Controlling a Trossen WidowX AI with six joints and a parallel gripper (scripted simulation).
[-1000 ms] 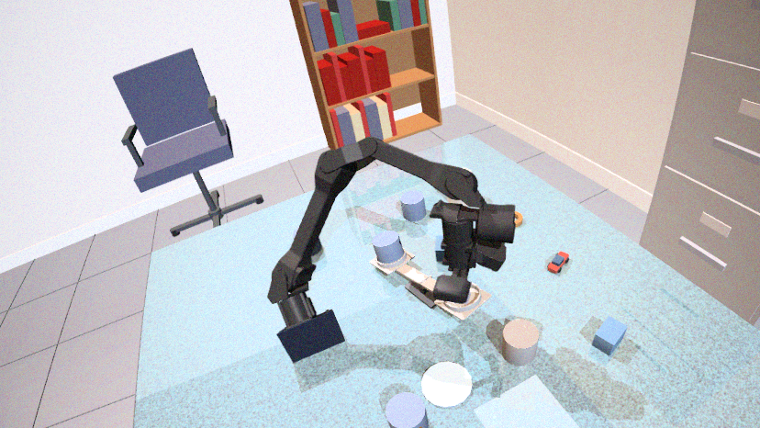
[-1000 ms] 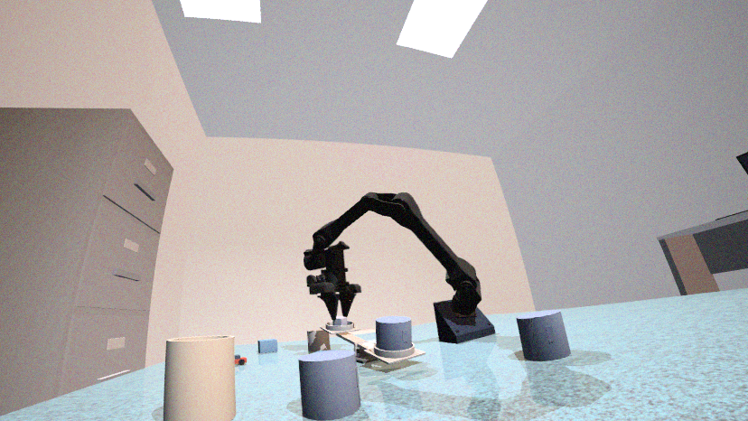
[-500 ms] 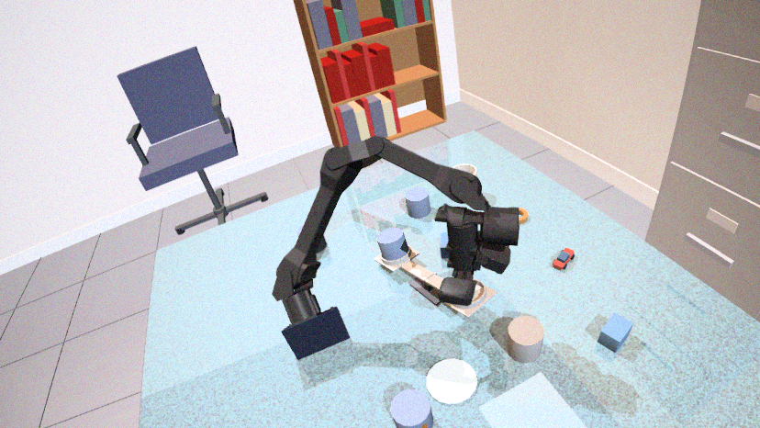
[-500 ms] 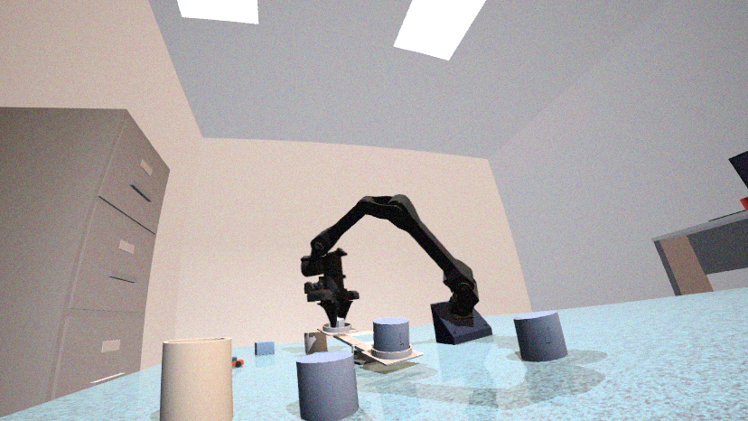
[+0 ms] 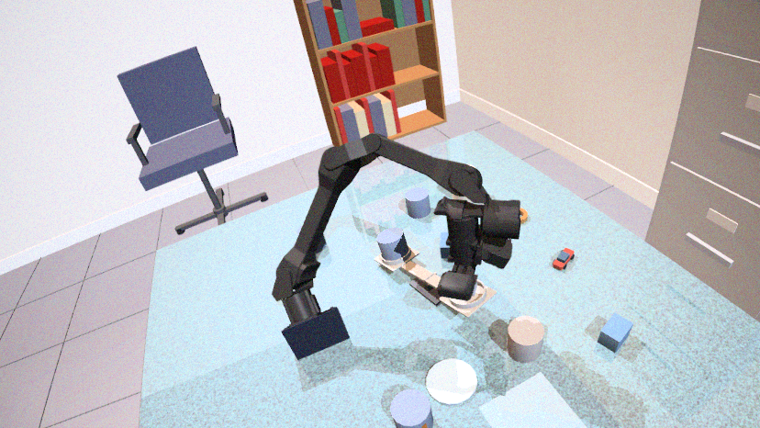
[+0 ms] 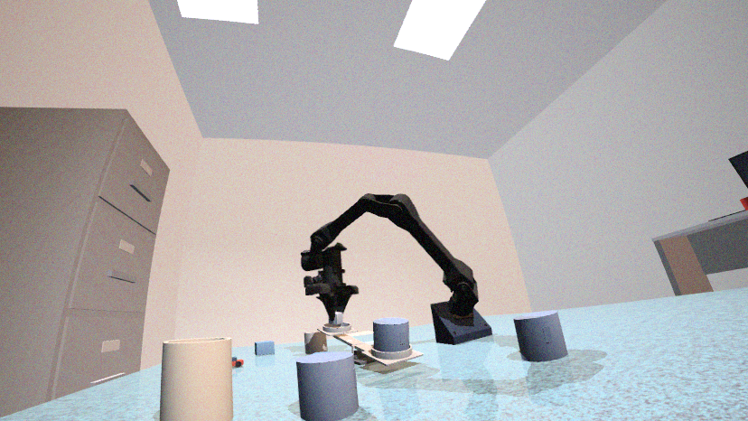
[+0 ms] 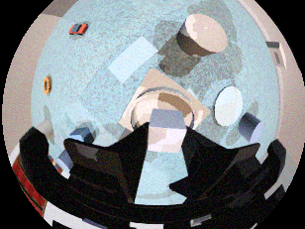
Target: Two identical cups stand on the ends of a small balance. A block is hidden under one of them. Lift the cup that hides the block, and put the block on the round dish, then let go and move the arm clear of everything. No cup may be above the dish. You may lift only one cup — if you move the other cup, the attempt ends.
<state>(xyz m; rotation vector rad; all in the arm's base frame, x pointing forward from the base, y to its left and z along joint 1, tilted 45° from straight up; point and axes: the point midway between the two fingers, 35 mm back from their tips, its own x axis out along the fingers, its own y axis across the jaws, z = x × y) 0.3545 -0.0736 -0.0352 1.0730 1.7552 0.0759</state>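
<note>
Bookshelf [image 5: 436, 100] and office chair [image 5: 170, 95] stand back by the wall, a grey filing cabinet [image 5: 707, 159] [image 6: 68, 209] off to the other side, and out on the pale blue surface [image 5: 223, 319] [image 6: 628, 376] [image 7: 89, 58] all eyes are on the balance [image 5: 423, 273] [image 6: 351, 343] [image 7: 153, 78]! The black arm [image 5: 409, 153] [image 6: 429, 238] arches across, its jaws pointing down over 1 end, and they've got it: partly closed, with the small pale block [image 6: 338, 317] [image 7: 167, 132] pinched between 2 fingers! It's right at the ringed end of the balance; whether it touches the plate, I can't tell. At the other end, the 1 blue-grey cup [image 5: 392, 244] [image 6: 390, 334] sits upright in its ring, well apart from the jaws. The round white dish [image 5: 451, 381] [image 7: 228, 106] lies on the surface, bare, no cup above it. Near it stand a lilac cylinder [image 5: 410, 409] [image 7: 251, 127] and a pinkish-tan cylinder [image 5: 525, 339] [image 6: 315, 342] [image 7: 202, 36]. Further out, 1 red toy car [image 5: 564, 258] [image 6: 238, 361] [image 7: 78, 29] and 1 orange ring [image 5: 524, 215] [image 7: 45, 84], partly covered by the arm from the top, complete the field.
</note>
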